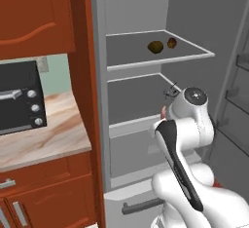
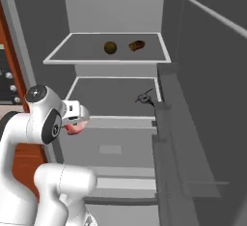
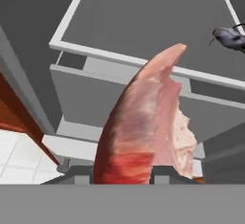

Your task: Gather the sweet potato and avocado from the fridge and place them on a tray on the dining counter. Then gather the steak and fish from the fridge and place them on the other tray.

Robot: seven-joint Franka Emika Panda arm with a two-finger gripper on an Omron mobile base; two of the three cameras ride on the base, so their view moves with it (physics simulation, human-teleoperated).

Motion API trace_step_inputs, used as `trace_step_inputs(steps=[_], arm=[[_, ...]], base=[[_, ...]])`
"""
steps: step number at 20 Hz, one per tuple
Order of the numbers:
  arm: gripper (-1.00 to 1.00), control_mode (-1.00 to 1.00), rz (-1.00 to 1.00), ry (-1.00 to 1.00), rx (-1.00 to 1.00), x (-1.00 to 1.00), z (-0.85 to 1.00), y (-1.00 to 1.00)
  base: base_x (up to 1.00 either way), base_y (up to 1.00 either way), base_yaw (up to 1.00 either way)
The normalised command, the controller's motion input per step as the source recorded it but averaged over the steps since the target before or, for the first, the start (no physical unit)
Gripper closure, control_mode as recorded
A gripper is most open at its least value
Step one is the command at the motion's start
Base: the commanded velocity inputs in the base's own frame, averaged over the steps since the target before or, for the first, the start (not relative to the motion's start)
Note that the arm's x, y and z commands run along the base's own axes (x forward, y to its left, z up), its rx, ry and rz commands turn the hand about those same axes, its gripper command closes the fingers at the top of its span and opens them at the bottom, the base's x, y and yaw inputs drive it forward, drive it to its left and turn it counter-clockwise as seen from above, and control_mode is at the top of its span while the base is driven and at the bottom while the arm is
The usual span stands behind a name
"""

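The fridge [image 1: 99, 76] stands open in front of me. My gripper [image 2: 76, 120] is low, in front of its lower shelves, shut on the steak [image 3: 148, 127], a red-pink slab that sticks up between the fingers. The steak [image 2: 73, 128] hangs just under the white hand. On the upper shelf lie the round olive avocado [image 2: 110, 47] and, to its right, the reddish-brown sweet potato [image 2: 137, 45]. The small dark grey fish [image 2: 144, 97] lies at the right of the middle shelf, above and right of the gripper. The trays and dining counter are out of view.
The open fridge door [image 2: 207, 99] with its door shelves stands close on the right. A pale drawer front [image 2: 111, 148] sits under the middle shelf. To the left are red-brown cabinets [image 1: 34, 12] and a wall counter [image 1: 44, 134] with a black toaster oven [image 1: 19, 95].
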Motion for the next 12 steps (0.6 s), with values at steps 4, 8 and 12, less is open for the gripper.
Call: trace_step_inputs(steps=[4,8,12], arm=[[1.0,1.0,0.0,0.0,0.0,0.0,0.0,0.0],[1.0,1.0,0.0,0.0,0.0,0.0,0.0,0.0],[1.0,1.0,0.0,0.0,0.0,0.0,0.0,0.0]], base=[[-0.68,0.28,-0.32],[-0.78,0.19,-0.36],[-0.79,0.03,-0.33]])
